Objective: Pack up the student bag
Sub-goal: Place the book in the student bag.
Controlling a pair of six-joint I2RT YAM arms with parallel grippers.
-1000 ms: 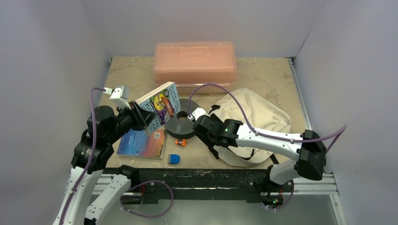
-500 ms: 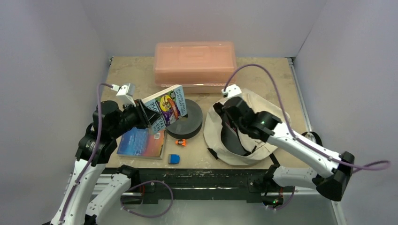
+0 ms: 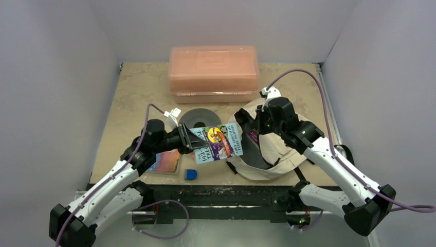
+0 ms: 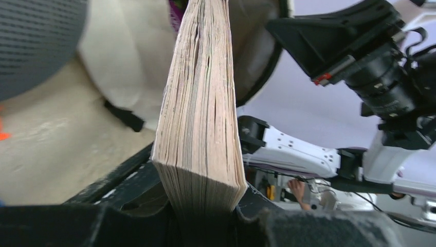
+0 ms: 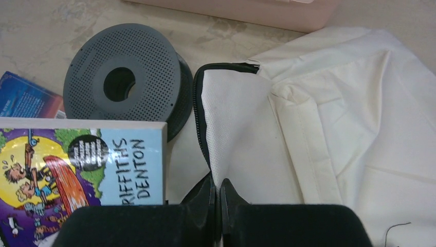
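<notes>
Two pincers work: left pincer (image 3: 191, 139) clamps the book (image 3: 220, 143), right pincer (image 5: 216, 198) pinches the bag (image 5: 319, 103) rim; feed the book edge-first into the mid-frame opening.

White links (image 3: 110, 180), black joints (image 3: 154, 131), purple cables (image 3: 303, 74); left gripper (image 3: 189, 139) and right gripper (image 5: 216, 193) black.

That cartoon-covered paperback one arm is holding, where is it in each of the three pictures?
Top external: the paperback at centre, overlapping the near edge of the grey disc.
Left wrist: edge-on, pages running up the middle; disc at top left.
Right wrist: cover in the lower left corner; disc above it.
Shared landmark: the grey disc.
</notes>
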